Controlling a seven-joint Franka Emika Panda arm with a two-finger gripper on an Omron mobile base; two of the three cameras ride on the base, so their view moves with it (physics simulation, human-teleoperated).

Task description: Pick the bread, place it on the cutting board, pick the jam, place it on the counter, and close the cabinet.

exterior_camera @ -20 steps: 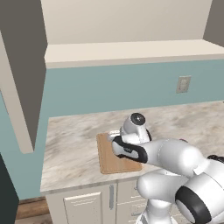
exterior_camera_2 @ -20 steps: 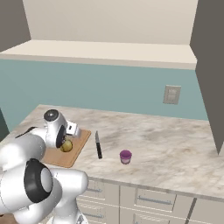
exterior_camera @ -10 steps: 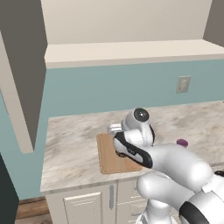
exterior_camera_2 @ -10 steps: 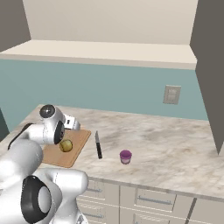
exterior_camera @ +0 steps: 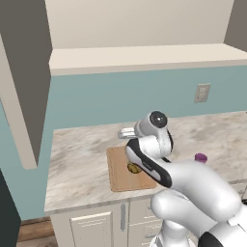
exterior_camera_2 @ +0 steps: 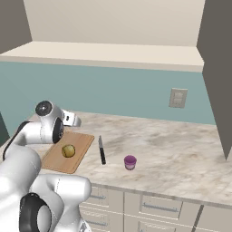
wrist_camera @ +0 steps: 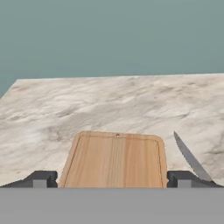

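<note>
A small round golden-brown bread bun [exterior_camera_2: 68, 151] with darker swirled crust lines sits on the light-brown wooden cutting board [exterior_camera_2: 54, 161], a rectangular slab with lengthwise grain stripes lying near the front edge of the beige-grey marbled worktop [exterior_camera_2: 172, 154]. Just beside the board's right edge lies a dark-handled knife [exterior_camera_2: 102, 150] with a serrated blade, and beyond the knife, further from the board, stands the jam [exterior_camera_2: 130, 162], a squat purple-pink jar resting upright on the stone. Above and behind the board the cabinet [exterior_camera: 144, 55] hangs with its doors swung wide, its cream inner shelf bare, a grey door panel [exterior_camera: 24, 77] projecting forward well to the left of the board and another to the right. A wall socket [exterior_camera_2: 177, 98] is set in the teal backsplash behind the jar. The white arm's tool [wrist_camera: 112, 178] hovers over the board, its two dark fingertips [wrist_camera: 41, 178] spread wide, set about as far apart as the board's own width, with nothing between them; the bun lies on the board below the hand, apart from the fingers, while the jar stands well off to the board's right.
</note>
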